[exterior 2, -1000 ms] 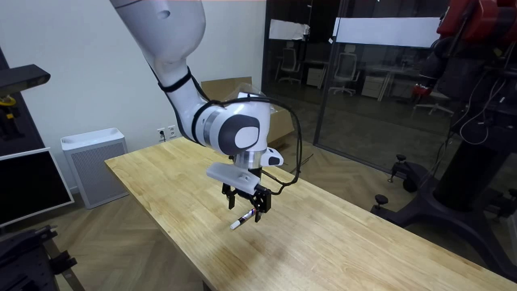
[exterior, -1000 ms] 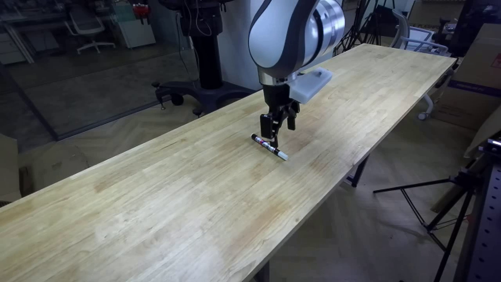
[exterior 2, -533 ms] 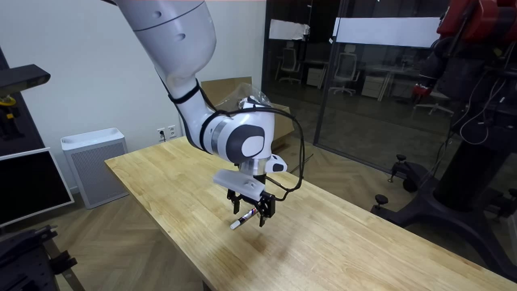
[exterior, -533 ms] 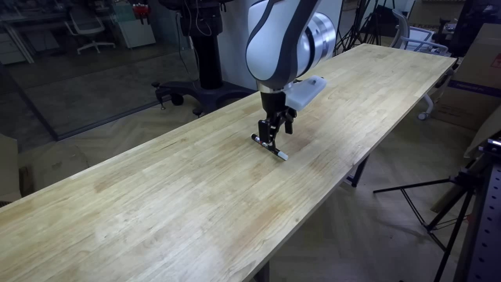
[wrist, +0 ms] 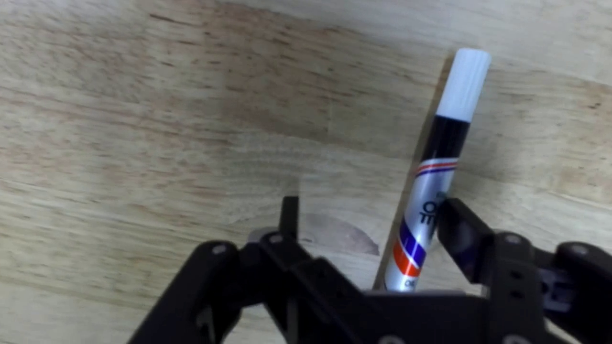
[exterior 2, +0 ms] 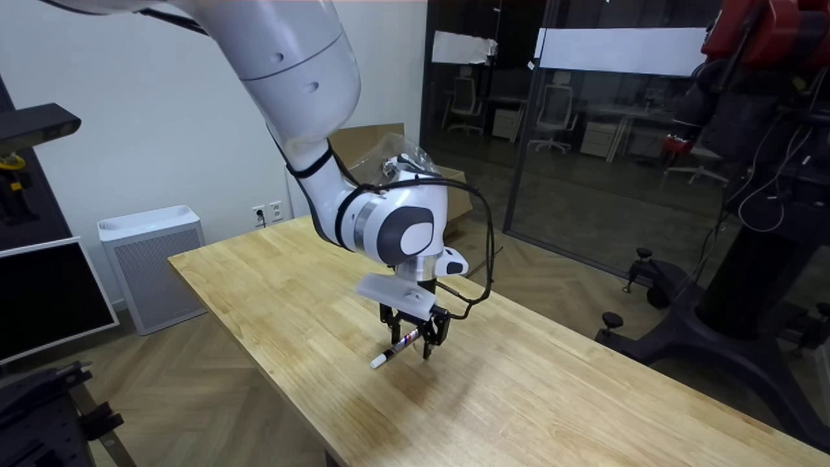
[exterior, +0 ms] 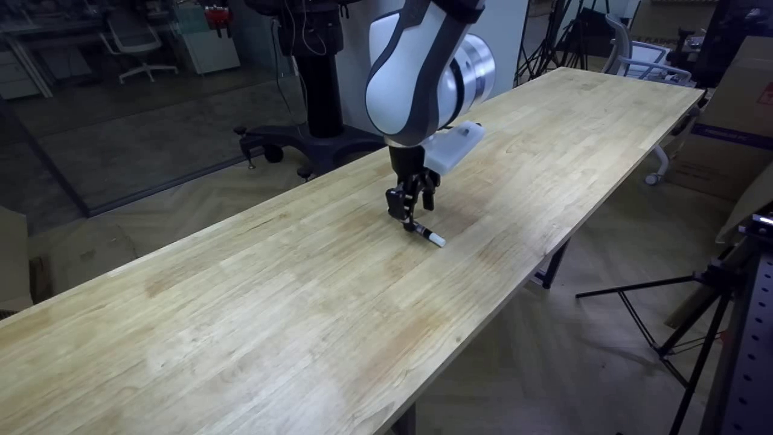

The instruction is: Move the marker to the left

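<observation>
A slim, round marker (wrist: 436, 168) with a silver-coloured barrel, a black collar and a ridged white end is seen lying on a long, pale wooden table (exterior: 259, 302), straddled by a black two-fingered gripper (wrist: 369, 205). The fingers (wrist: 464, 234) are spread apart, with the marker set between them, nearer the finger at right in the wrist view; whether that finger is touched cannot be told. The barrel is crossed by thin red and blue stripes beside the collar and by broader blue and orange bands farther down. Black lettering is printed between them; an apparent O can be made out, the rest being partly covered by the finger. In an exterior view, a purple band with illegible lettering is borne by a brown cardboard box (exterior: 746, 78).
</observation>
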`<state>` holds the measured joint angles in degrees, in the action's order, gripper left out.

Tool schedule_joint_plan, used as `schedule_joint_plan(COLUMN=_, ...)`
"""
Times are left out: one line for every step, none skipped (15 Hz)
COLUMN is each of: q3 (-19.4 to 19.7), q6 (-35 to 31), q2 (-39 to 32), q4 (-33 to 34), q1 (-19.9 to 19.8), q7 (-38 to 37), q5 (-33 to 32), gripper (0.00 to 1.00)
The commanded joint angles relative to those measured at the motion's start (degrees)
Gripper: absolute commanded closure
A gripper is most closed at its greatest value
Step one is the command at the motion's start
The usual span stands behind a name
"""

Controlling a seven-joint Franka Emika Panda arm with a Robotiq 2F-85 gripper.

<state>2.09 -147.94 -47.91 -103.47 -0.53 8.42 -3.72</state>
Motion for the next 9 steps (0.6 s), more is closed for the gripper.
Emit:
schedule_joint_plan(q3=-0.17, q6=1.42, q2=-2.95, q4=4.64, q1=-0.12, q7=-0.32, q5=-1.26, gripper=0.55)
schedule_joint_plan(q3=-0.34, q6=1.9, q2=-3.01, q4=5.09, q1=-0.1, q7=-0.07, q5=-1.26, gripper=0.62)
schedule_joint_plan(q3=-0.41, q6=1.93, q2=-3.05, q4=5.4, q1=-0.09, q7=0.07, q5=-1.25, gripper=0.68)
schedule_joint_plan(q3=-0.38, q6=2.02, q2=-3.1, q4=5.67, q1=-0.04, q7=0.1, q5=-1.32, gripper=0.74)
schedule_joint_plan(q3=-0.4, q6=2.04, q2=-3.1, q4=5.88, q1=-0.06, q7=0.12, q5=-1.33, gripper=0.82)
schedule_joint_plan(q3=-0.35, q6=1.99, q2=-3.16, q4=6.07, q1=-0.03, q7=0.09, q5=-1.41, gripper=0.88)
schedule_joint_plan(q3=-0.38, q6=1.92, q2=-3.15, q4=6.14, q1=-0.04, q7=0.09, q5=-1.45, gripper=0.96)
schedule_joint_plan(q3=-0.35, q6=1.92, q2=-3.06, q4=6.1, q1=0.04, q7=-0.05, q5=-1.51, gripper=0.99)
schedule_joint_plan(q3=-0.31, q6=2.22, q2=-2.84, q4=6.11, q1=0.08, q7=-0.14, q5=-1.63, gripper=0.98)
